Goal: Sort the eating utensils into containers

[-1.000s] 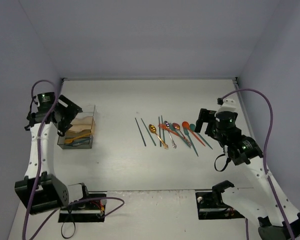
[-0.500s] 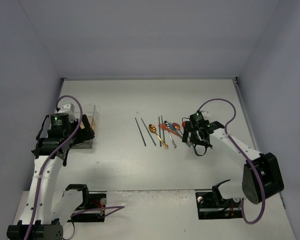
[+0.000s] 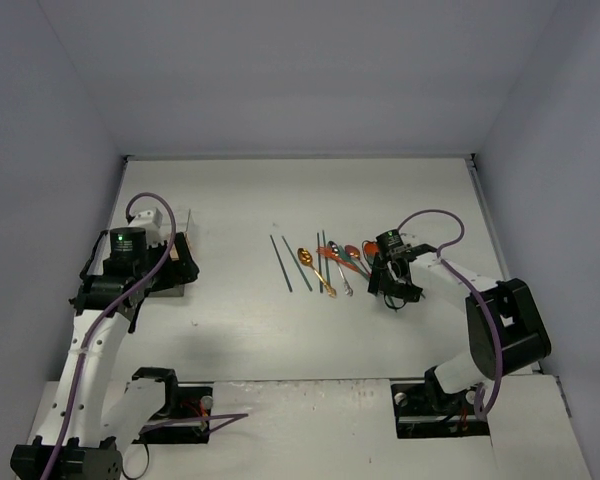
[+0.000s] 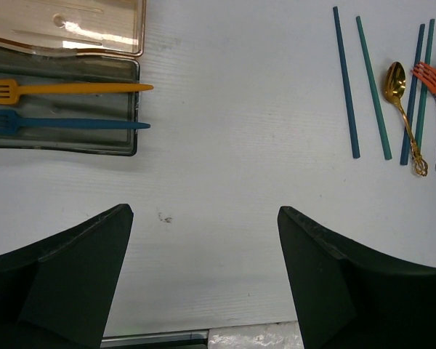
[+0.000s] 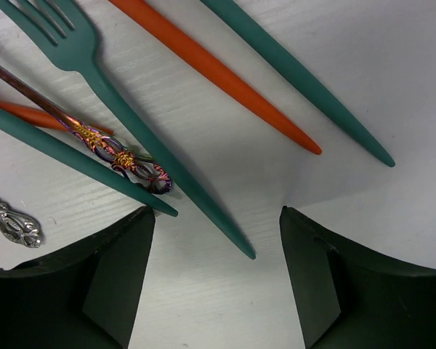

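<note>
1. Top view: the utensils are laid in a close row mid-table. Their long axes run far to near in a slight fan, with heads toward the far wall and handles toward the arms. The right gripper is seen low over the row's right end. With the pieces packed this tightly, a neighbour could be dragged or lifted along.
2. Left wrist view: the left gripper is spread wide with nothing between its fingers, above bare table near the container. A yellow fork and a blue fork are lodged side by side in its dark-rimmed section, handles pointed toward the row. A delivery could be obstructed if this arm is left there.
3. Right wrist view: the jaws are parted and nothing is gripped. The handle tip of a teal fork is bracketed between the fingers, its axis diagonal, tines upper left. A second teal handle and an ornate handle end just beside it, so both could be pinched together. A fork held only by its tip could pivot or slip
</note>
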`<state>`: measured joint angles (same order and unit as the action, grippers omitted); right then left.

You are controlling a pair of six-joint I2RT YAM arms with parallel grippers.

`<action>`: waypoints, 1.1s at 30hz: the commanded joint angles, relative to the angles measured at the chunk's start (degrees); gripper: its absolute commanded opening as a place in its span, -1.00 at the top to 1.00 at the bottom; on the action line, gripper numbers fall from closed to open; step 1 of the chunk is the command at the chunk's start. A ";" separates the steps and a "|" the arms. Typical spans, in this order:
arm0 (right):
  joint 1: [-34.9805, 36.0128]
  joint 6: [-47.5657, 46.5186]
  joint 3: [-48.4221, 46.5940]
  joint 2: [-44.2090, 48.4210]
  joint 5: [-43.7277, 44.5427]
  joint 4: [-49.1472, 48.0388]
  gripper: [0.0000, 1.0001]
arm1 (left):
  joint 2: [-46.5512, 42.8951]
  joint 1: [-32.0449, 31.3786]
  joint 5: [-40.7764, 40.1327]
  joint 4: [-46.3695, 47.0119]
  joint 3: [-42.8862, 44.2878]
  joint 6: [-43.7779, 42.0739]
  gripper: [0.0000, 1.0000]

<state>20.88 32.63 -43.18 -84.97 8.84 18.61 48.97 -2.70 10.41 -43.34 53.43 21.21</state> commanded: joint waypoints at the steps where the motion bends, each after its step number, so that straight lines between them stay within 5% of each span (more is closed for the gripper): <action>1: -1.49 -1.33 0.74 -0.03 -0.47 -1.05 -0.29 | 0.27 -0.83 1.11 2.92 0.63 -0.47 -0.58; 10: -2.63 -3.77 1.58 -2.44 -4.56 -2.00 -0.15 | 0.63 -1.17 1.75 3.26 0.88 -0.15 -0.58; 33: 2.12 0.54 5.21 0.06 -5.46 -2.63 0.85 | 0.14 -1.49 4.04 3.44 2.15 2.75 -0.58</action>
<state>22.22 30.93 -40.82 -84.48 5.22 12.54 49.39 -3.68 12.73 -43.04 52.75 22.31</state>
